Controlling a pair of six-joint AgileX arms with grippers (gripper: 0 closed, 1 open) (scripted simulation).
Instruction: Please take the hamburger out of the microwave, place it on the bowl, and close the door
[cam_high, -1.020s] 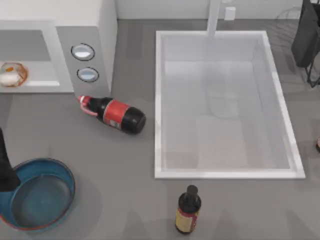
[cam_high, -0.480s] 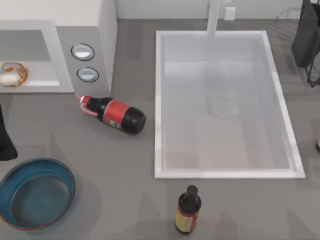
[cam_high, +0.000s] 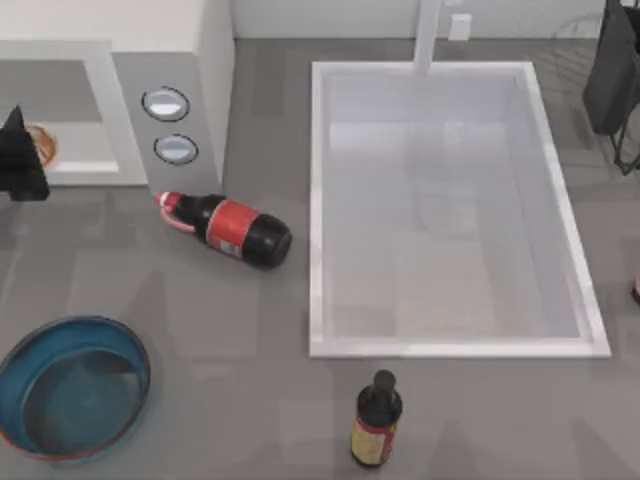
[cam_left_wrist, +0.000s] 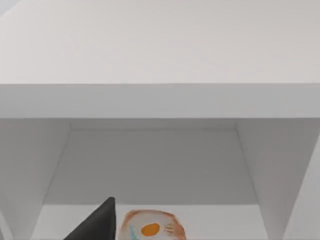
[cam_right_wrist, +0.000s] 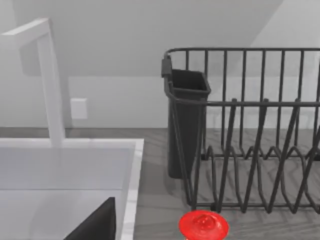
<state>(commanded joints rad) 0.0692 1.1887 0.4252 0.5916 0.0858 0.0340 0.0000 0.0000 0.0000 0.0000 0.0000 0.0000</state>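
Note:
The white-grey microwave (cam_high: 205, 60) stands at the table's back left, its cavity open towards the front. Its door is out of view. The hamburger (cam_left_wrist: 152, 229) lies on the cavity floor, pale with an orange spot. In the top view just its rim (cam_high: 44, 143) peeks out beside my left gripper (cam_high: 20, 160), which hangs at the cavity mouth, right in front of it. A dark part of that gripper (cam_left_wrist: 97, 225) sits close beside the hamburger in the left wrist view. The teal bowl (cam_high: 72, 388) rests at the front left, holding nothing. My right gripper (cam_right_wrist: 97, 222) is out of the top view.
A dark cola bottle (cam_high: 228, 226) lies on its side just in front of the control panel. The white sink (cam_high: 450, 345) takes up the middle and right. A small dark bottle (cam_high: 376, 418) stands at the front. A black dish rack (cam_right_wrist: 250, 150) and a red cap (cam_right_wrist: 203, 225) are at the back right.
My left gripper has travelled from over the bowl's left edge back to the microwave opening, and now covers most of the hamburger in the top view. Nothing else has moved.

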